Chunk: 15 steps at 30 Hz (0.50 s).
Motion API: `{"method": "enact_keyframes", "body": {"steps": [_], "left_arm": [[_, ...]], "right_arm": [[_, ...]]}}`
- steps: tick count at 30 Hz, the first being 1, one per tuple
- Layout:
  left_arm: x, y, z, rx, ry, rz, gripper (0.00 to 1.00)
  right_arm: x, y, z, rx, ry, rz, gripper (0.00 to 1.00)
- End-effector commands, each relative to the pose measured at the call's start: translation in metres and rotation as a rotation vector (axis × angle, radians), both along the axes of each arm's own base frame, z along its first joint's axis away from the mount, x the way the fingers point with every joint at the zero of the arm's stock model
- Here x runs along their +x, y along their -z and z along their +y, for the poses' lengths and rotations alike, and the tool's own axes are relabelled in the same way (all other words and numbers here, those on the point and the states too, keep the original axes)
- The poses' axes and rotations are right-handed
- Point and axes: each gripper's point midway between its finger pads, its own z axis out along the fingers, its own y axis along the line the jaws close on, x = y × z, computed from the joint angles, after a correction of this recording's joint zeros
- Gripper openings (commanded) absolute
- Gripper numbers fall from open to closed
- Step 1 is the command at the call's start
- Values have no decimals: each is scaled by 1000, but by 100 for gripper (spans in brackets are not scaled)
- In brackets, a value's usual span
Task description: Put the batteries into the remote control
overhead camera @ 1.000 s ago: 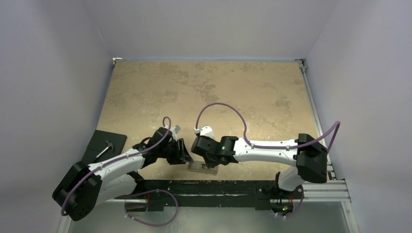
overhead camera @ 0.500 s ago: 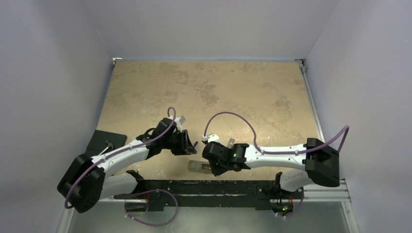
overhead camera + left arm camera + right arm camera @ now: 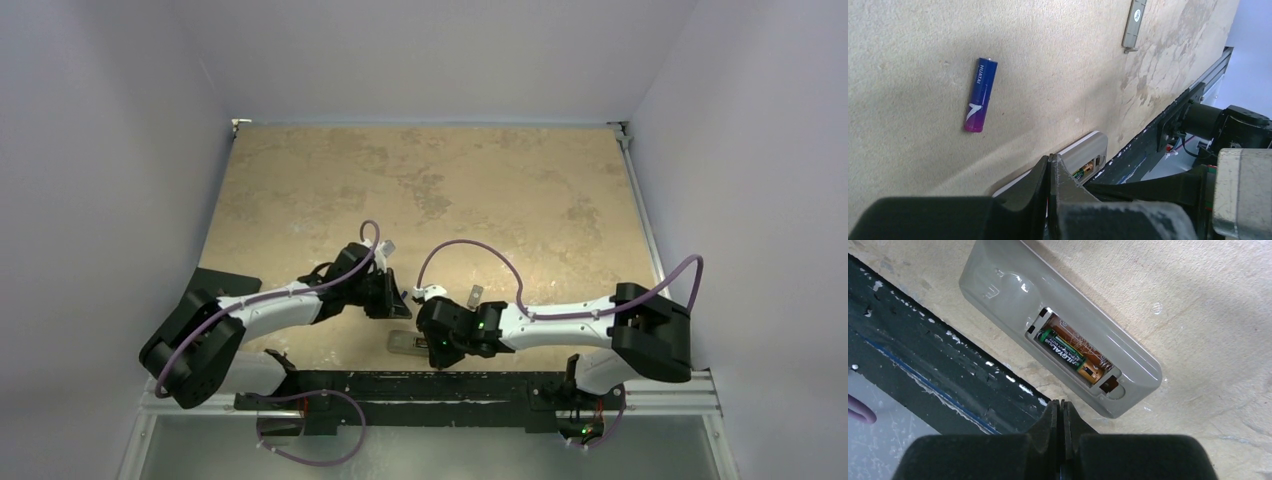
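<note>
We see the left gripper [image 3: 1050, 162] and right gripper [image 3: 1062, 407] pinched shut, empty. A grey cover [image 3: 1134, 22] lies well beyond the blue battery [image 3: 980, 95] and remote [image 3: 1087, 148].

A flat grey cover [image 3: 1134, 22] lies on the tan mottled surface [image 3: 450, 180]. A black mat [image 3: 222, 285] sits at its left edge.

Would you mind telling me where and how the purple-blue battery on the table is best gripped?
Grip the purple-blue battery at mid-barrel, coming down from above with jaws across its width: it lies flat on the table, both long sides clear.
</note>
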Motion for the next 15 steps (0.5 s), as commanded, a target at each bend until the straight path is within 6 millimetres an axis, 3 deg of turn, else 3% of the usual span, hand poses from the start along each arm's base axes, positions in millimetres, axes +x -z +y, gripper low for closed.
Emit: {"method": "enact_keyframes", "body": {"steps": [1, 6, 15], "left_arm": [[7, -8, -13, -39, 20, -45, 0], [-1, 4, -10, -8, 25, -24, 0], [-13, 23, 3, 59, 20, 5, 0]], "right_arm": [[1, 7, 6, 8, 3, 3, 0], [0, 12, 4, -9, 12, 9, 0], [19, 15, -4, -93, 86, -60, 0]]}}
